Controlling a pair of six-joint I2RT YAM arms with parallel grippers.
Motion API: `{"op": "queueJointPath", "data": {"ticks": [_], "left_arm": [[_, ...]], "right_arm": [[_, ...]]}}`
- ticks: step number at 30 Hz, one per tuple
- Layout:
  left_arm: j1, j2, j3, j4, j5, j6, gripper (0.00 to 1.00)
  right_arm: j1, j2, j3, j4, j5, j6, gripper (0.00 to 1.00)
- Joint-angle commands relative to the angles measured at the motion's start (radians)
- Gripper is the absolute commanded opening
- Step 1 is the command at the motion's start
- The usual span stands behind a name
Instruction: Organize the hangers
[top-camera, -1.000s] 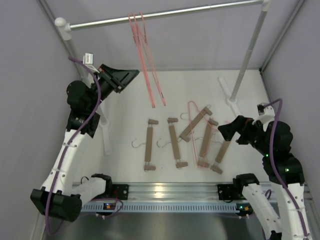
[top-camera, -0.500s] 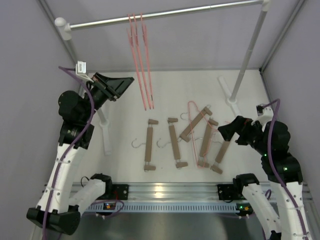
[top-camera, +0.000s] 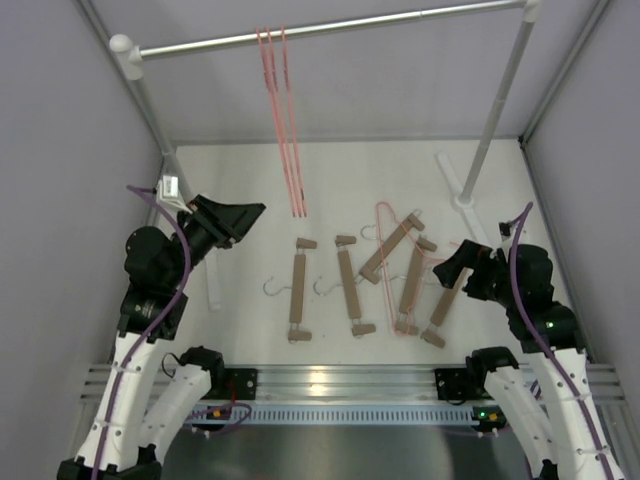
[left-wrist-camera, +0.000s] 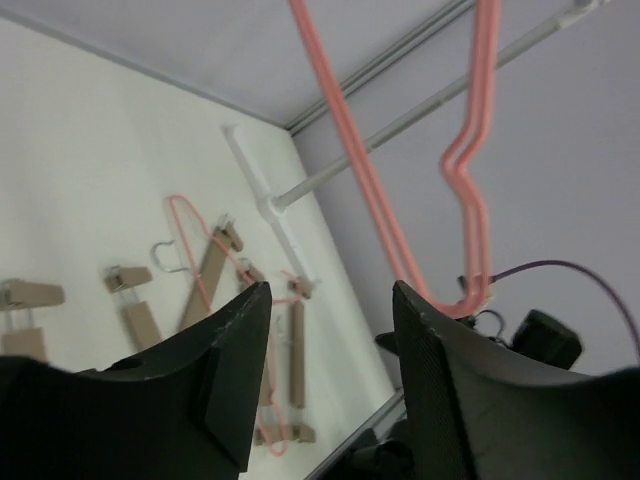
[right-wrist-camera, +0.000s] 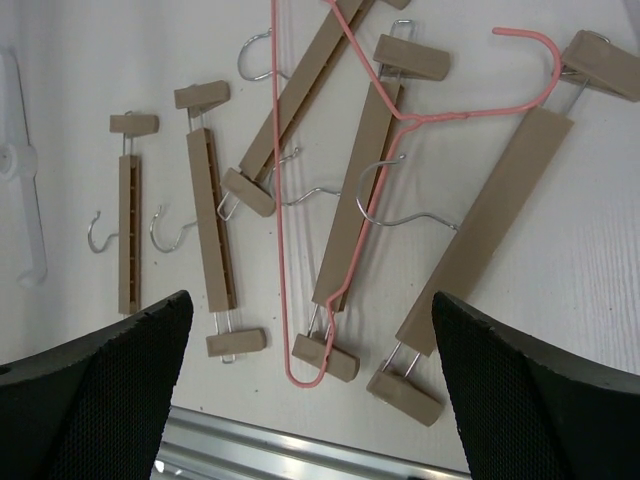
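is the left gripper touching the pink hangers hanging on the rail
Apart. The top view shows a plain gap between the left gripper and the lower ends of the hanging pink hangers; its jaws stand open with nothing between them.

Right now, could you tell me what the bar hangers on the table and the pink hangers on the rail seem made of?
Bar hangers: probably unfinished wood, matte tan with flat, square-cut edges. Pink hangers: thin, smooth rod, likely coated wire or plastic.
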Motion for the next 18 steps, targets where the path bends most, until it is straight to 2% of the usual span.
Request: {"op": "queueJointPath", "data": {"ticks": [1, 3, 4, 5, 11, 14, 16, 18], "left_arm": [[0.007, -0.036, -0.09, -0.019, 0.012, -0.005, 0.6], [0.005, -0.046, -0.13, -0.019, 0.036, -0.004, 0.76], [0.005, -0.05, -0.168, -0.019, 0.041, -0.005, 0.92], [0.004, -0.054, -0.187, -0.019, 0.044, -0.01, 0.98], [-0.038, -0.138, -0.354, -0.019, 0.021, -0.031, 0.98], [-0.111, -0.16, -0.408, -0.018, -0.04, -0.034, 0.98], [-0.217, -0.136, -0.422, -0.016, -0.097, -0.033, 0.98], [-0.375, -0.099, -0.433, -0.01, -0.245, -0.03, 0.98]], "right_arm": [[-0.009, -0.007, -0.005, 0.025, 0.019, 0.019, 1.0], [-0.009, -0.007, -0.01, 0.031, 0.019, 0.022, 0.99], [-0.009, -0.007, -0.013, 0.037, 0.02, 0.023, 0.99], [-0.008, -0.006, -0.016, 0.039, 0.019, 0.026, 0.99], [-0.009, 0.0, -0.025, 0.06, 0.016, 0.036, 0.99], [-0.009, 0.008, -0.027, 0.074, 0.014, 0.04, 0.99], [-0.009, 0.011, -0.027, 0.079, 0.014, 0.045, 0.99], [-0.009, 0.014, -0.029, 0.086, 0.016, 0.048, 0.99]]}}
